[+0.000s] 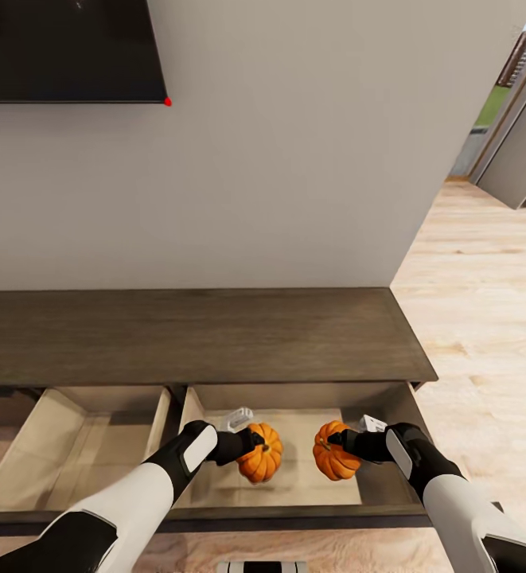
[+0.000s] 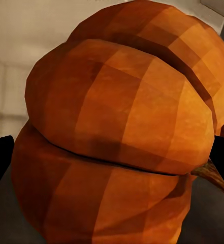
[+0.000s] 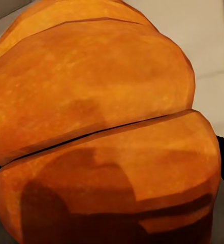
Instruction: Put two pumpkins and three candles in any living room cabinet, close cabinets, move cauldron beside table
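The robot stands at the long dark cabinet (image 1: 199, 334), and two of its drawers are pulled open. The left gripper (image 1: 243, 442) has its fingers closed around one pumpkin (image 1: 261, 452) and the right gripper (image 1: 350, 444) has its fingers closed around the other pumpkin (image 1: 333, 451), both down inside the right drawer (image 1: 294, 477) (I cannot tell if they touch its floor). I think the pumpkins are nearly put away, but letting go, the candles, shutting the drawers and the cauldron are still to do.

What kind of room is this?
Probably a living room: a dark screen hangs on the wall above a long low wooden cabinet, and pale wood floor runs alongside.
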`<state>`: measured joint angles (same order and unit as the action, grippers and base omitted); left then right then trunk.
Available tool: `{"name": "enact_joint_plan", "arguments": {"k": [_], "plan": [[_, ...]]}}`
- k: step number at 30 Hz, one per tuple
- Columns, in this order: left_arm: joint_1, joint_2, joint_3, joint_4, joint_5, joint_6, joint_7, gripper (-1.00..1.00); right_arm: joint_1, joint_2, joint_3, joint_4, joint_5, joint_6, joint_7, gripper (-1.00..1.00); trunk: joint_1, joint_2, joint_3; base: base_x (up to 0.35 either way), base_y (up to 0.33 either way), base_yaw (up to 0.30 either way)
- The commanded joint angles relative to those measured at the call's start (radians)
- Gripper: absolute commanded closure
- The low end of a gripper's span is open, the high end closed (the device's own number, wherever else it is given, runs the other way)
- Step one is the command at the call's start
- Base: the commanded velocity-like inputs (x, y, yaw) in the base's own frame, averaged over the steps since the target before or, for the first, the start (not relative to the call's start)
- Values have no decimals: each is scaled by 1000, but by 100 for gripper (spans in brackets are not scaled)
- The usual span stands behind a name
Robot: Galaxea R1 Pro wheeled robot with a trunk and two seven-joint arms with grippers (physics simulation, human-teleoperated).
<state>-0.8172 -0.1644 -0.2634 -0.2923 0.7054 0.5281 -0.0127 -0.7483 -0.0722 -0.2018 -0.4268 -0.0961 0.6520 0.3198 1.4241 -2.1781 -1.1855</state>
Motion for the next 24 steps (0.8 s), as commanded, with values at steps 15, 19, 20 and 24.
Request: {"name": "enact_joint_plan", "arguments": {"k": [15,19,20,24], "plan": [[0,0,-5,1,3,-60,-4,100,-1,0,-3,-3,-9,7,-1,100,0,0,-25,0,0,0],[0,0,-4,1,3,-57,-4,100,-1,0,-3,-3,-9,7,-1,100,0,0,-32,0,0,0],[0,0,-5,1,3,-57,-4,100,-1,0,-4,-3,-8,7,-1,100,0,0,-33,0,0,0],[0,0,-4,1,3,-56,-4,100,-2,0,-4,-4,-8,6,-1,100,0,0,-40,0,0,0]]}}
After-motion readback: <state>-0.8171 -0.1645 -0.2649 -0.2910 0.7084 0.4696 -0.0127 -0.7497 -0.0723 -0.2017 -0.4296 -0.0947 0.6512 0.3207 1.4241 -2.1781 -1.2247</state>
